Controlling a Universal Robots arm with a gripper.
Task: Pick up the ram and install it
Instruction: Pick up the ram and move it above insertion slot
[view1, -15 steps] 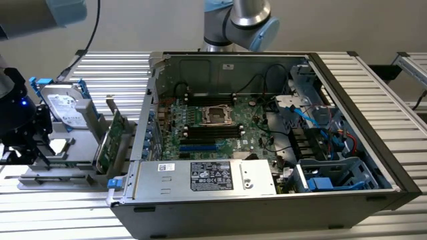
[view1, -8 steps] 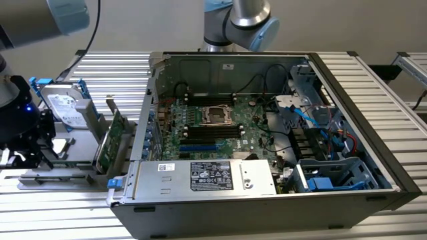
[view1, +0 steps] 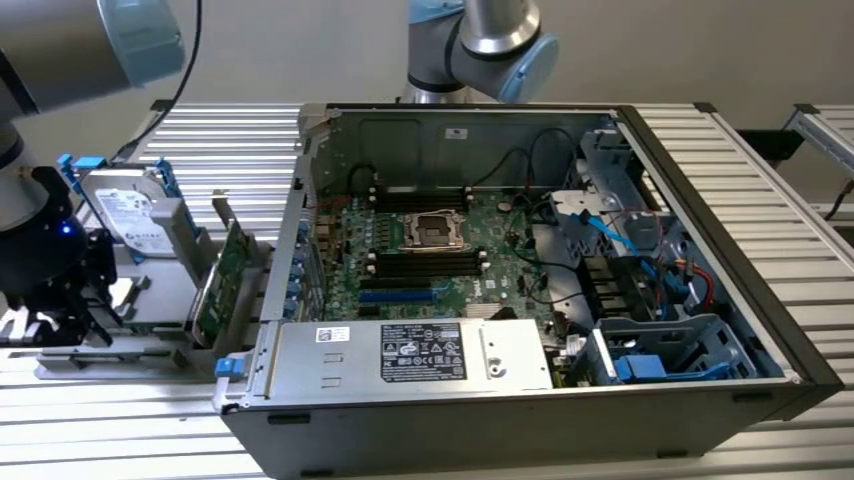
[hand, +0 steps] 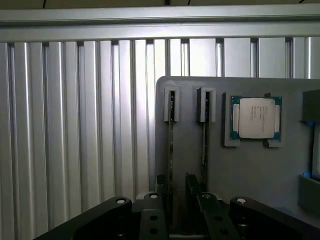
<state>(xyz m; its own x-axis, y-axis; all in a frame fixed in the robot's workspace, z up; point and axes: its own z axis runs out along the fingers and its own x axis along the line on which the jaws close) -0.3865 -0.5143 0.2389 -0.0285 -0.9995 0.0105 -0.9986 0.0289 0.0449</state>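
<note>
In the exterior view, the gripper (view1: 47, 305) hung low over the gray tray (view1: 114, 362), which sat on the slatted table (view1: 227, 140) at the exterior view's left. On the same tray, nearer the case, the hard drive (view1: 127, 215) with blue rails stood upright. The expansion card (view1: 224, 275) stood on edge just beside the outer wall of the computer case (view1: 721, 260). The case lay open side up with the motherboard (view1: 400, 260) exposed. The black memory slots (view1: 424, 268) by the CPU socket (view1: 438, 228) had open room above them. The power supply (view1: 414, 355) bounded them on the near side, and loose cables lay toward the exterior view's right.

In the wrist view, the ram (hand: 170, 145) stood on its long edge in the tray, with its far end seated in a small bracket near the tray's edge. A second ram stick (hand: 204, 145) stood parallel beside it, with a bare strip of tray between them. The gripper (hand: 176, 184) was down at the ram's near end with its fingers parted and holding nothing. One finger (hand: 193, 186) stood in the strip between the two sticks. The other was on the ram's outer side, where the tray's edge met the table slats. A sliver of tray showed between the ram and the inner finger. The outer finger sat very close to the ram, but I could not tell whether it touched. The CPU (hand: 256, 117) lay flat in its own recess beyond the second stick, well apart from the fingers.
</note>
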